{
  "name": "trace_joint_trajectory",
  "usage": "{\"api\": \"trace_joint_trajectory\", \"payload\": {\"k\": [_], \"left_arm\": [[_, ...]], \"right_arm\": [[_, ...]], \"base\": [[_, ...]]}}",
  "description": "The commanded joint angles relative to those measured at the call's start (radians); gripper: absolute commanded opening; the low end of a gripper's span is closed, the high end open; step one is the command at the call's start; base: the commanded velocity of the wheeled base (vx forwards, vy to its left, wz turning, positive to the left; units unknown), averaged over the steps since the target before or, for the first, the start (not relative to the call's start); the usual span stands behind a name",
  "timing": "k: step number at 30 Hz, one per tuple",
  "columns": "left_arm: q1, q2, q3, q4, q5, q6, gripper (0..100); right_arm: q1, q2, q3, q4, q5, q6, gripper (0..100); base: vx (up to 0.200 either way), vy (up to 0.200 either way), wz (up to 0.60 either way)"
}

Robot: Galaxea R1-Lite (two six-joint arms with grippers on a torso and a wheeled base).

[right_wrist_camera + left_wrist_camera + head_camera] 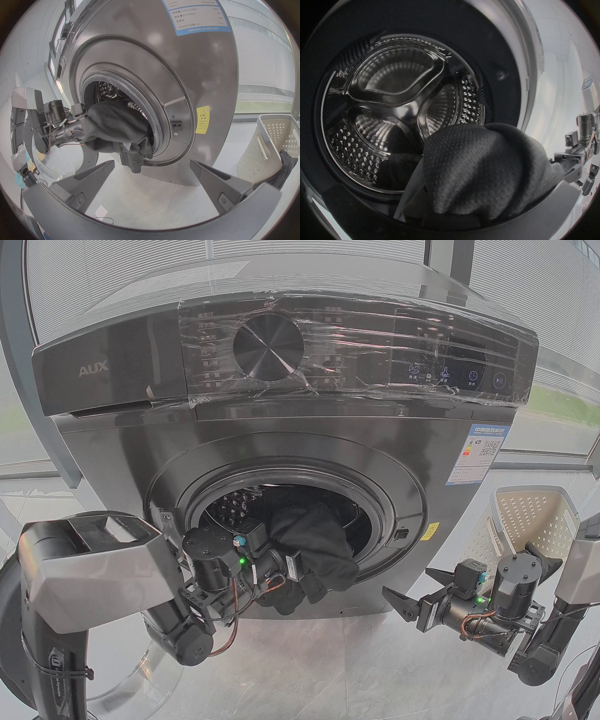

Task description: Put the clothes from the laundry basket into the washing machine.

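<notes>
Head view showed the washing machine with its door opening exposed and a black garment lying across the rim of that opening at 6 o'clock. Part of the garment was inside the drum; the rest hung outside over the lower lip, with a fold trailing down the front panel.

1. Left gripper: positioned at 7 o'clock of the opening, against the garment. The cloth covered the claw, which was pinching the fabric. The left wrist view confirmed this: the garment filled the foreground, with the steel drum behind it.

2. Right gripper: positioned at 4 o'clock of the opening, low and well apart from the garment. Its claw was spread wide and carried nothing.

3. Laundry basket: standing on the floor at 3 o'clock of the machine. A second dark garment lay over its near edge.

Progress, as I judged it: the task was partly done. One garment was at the threshold but not yet fully inside, and the drum behind it already held some dark cloth. Outstanding work: push the hanging portion clear of the rim, then collect the item at the basket.
</notes>
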Motion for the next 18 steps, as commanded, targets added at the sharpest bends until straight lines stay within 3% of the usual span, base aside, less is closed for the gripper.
{"api": "trace_joint_trajectory", "payload": {"k": [1, 18], "left_arm": [[0.016, 0.140, -0.182, 0.053, 0.023, 0.004, 0], [0.121, 0.351, -0.738, 0.336, 0.158, 0.038, 0]], "right_arm": [[0.011, 0.003, 0.001, -0.002, -0.001, 0.000, 100], [0.014, 0.008, 0.003, -0.001, -0.001, 0.000, 100]], "base": [[0.000, 0.000, 0.00], [0.000, 0.000, 0.00]]}}
